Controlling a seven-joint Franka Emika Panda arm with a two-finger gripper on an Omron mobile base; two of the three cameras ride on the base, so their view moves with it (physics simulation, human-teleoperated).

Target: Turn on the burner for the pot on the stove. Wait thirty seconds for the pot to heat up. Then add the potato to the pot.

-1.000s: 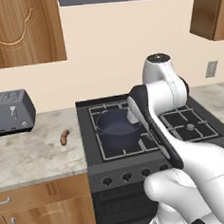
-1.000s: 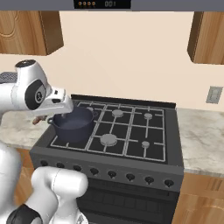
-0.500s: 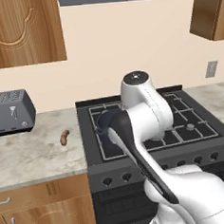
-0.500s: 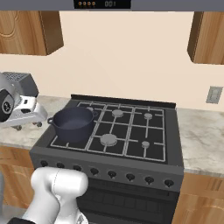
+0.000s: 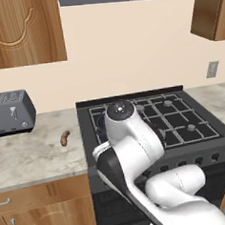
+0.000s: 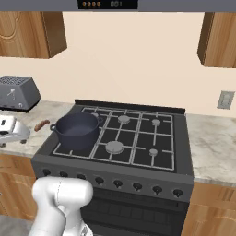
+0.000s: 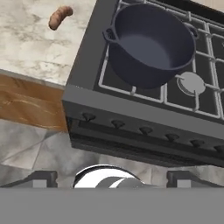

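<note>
The dark blue-grey pot (image 7: 151,43) stands empty on the front left burner of the black stove (image 7: 131,107), also seen as pot (image 6: 76,130) on stove (image 6: 138,133). The small brown potato (image 7: 60,17) lies on the marble counter left of the stove, potato (image 6: 42,125) and potato (image 5: 65,137). My gripper (image 7: 112,179) is open, its tips wide apart with nothing between them. It hangs in front of and above the row of black knobs (image 7: 117,124), looking down over the stove's front left corner. My arm hides most of the pot in the left base view.
A grey toaster (image 6: 18,93) stands at the back of the left counter, toaster (image 5: 9,113). Wooden drawer fronts (image 7: 26,103) run under that counter. More marble counter (image 6: 212,143) lies right of the stove, with wood cabinets above.
My arm has swung left and down, carrying the hand from over the pot to a place in front of the stove's left corner. The gripper stays open. Pot and potato have not moved.
</note>
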